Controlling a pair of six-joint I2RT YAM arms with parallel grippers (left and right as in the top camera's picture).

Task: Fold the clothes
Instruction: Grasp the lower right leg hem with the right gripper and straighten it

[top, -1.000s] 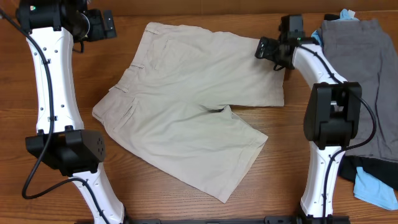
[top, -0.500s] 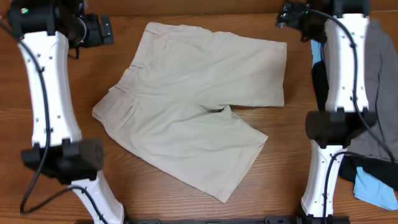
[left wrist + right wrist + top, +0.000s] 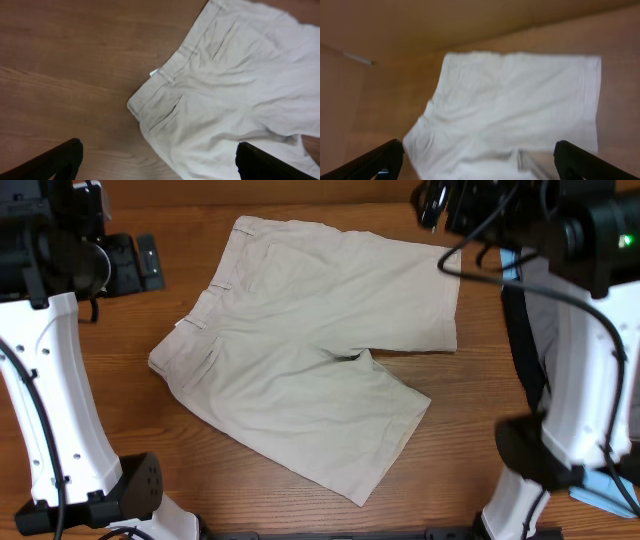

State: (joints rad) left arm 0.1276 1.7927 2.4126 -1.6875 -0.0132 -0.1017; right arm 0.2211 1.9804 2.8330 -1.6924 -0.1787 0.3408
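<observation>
The pale beige shorts (image 3: 310, 350) lie spread flat in the middle of the wooden table, waistband to the left and both legs to the right. My left gripper (image 3: 148, 262) hangs high over the table's left side, open and holding nothing. From the left wrist view, the waistband and back pockets (image 3: 167, 82) lie far below the left gripper (image 3: 157, 165). My right gripper (image 3: 432, 202) is raised near the far right corner, open and empty. The right wrist view is blurred, with only part of the shorts (image 3: 520, 105) in view.
Grey shorts (image 3: 538, 330) lie at the right, mostly hidden behind my right arm. A light-blue garment (image 3: 608, 492) shows at the front right edge. Bare wood (image 3: 120, 430) surrounds the beige shorts.
Both arms have risen toward the overhead camera. The right gripper left the shorts' upper leg hem and moved up and back. The shorts have not moved.
</observation>
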